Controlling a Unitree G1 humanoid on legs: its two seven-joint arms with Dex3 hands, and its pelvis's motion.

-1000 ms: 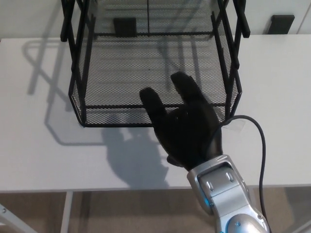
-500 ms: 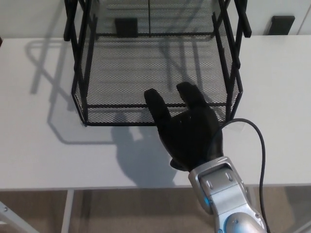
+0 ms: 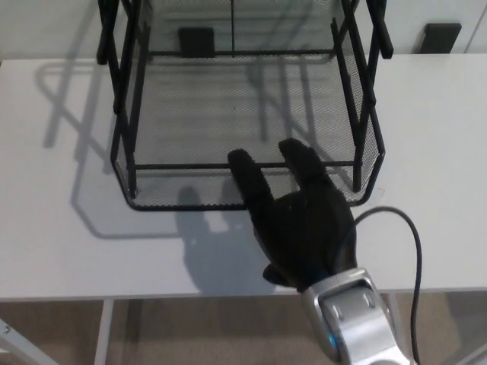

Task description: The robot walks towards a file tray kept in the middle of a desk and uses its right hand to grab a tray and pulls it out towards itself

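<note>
the right hand (image 3: 300, 220) has its fingers (image 3: 247, 173) hooked over the front rim of the lowest tray (image 3: 243, 114), grasping it. the tray sits mid-surface (image 3: 61, 228) inside the black mesh rack. the grab looks done; most of the pull remains.

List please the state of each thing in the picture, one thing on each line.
Mesh tray: empty, sitting at the bottom of the black rack.
Right hand: over the tray's front rim, fingers reaching across it; grip unclear.
Cable: looped beside the wrist.
Desk: white, bearing the rack.
</note>
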